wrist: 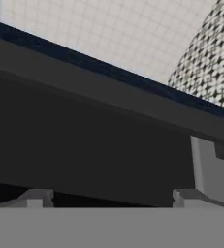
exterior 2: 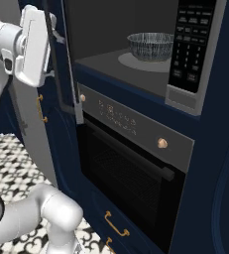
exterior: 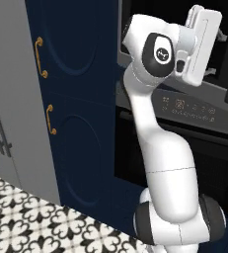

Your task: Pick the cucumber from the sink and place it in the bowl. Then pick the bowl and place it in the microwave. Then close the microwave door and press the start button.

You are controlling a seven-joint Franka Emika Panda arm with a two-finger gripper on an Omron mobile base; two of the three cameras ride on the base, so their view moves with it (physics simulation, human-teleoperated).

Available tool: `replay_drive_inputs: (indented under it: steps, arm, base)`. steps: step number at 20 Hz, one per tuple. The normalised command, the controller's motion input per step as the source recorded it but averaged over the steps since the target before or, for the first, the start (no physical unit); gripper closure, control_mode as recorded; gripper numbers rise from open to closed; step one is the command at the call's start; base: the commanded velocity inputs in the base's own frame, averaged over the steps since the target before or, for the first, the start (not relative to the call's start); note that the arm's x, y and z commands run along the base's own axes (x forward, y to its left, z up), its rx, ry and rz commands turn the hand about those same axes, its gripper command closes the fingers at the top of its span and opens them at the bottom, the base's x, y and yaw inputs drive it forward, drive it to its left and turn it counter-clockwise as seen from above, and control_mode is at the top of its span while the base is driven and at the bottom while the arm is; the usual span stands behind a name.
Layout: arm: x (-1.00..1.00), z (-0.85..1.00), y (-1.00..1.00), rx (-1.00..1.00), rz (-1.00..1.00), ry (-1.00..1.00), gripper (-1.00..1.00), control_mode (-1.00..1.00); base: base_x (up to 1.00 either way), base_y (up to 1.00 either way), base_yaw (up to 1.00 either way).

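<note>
Right base view shows you the bowl (exterior 2: 150,45) already sitting on the turntable plate (exterior 2: 136,62) inside the microwave (exterior 2: 136,39), upper middle of the frame, so closing the microwave door (exterior 2: 61,54) looks like your step now. The cucumber can't be made out; the bowl's wall hides its inside. The door stands swung out, seen nearly edge-on at upper left, with the gripper (exterior 2: 54,47) right against its outer face. In the hand view the two finger tips (wrist: 36,197) sit far apart at the bottom with nothing between them, so the claw is wide open and empty. Push with the hand flat, well away from the hinge, and follow the door's arc until it seats. Keep the fingers off the control panel (exterior 2: 188,44) at upper right until the door is fully home.
</note>
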Motion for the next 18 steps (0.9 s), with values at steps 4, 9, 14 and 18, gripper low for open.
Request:
replay_drive_inputs:
  steps: [4, 9, 14, 18]
  arm:
    - [0.45, -0.63, -0.44, 0.03, 0.00, -0.42, -1.00, -1.00]
    - [0.99, -0.68, -0.02, 0.04, 0.00, -0.48, -1.00, -1.00]
    - [1.00, -0.57, -0.02, 0.07, 0.00, -0.45, -1.00, -1.00]
    - [1.00, -0.56, -0.08, 0.06, 0.00, -0.47, -1.00, -1.00]
  base:
    - [0.00, 0.00, 0.00]
    - [0.00, 0.00, 0.00]
    - [0.00, 0.00, 0.00]
    - [0.00, 0.00, 0.00]
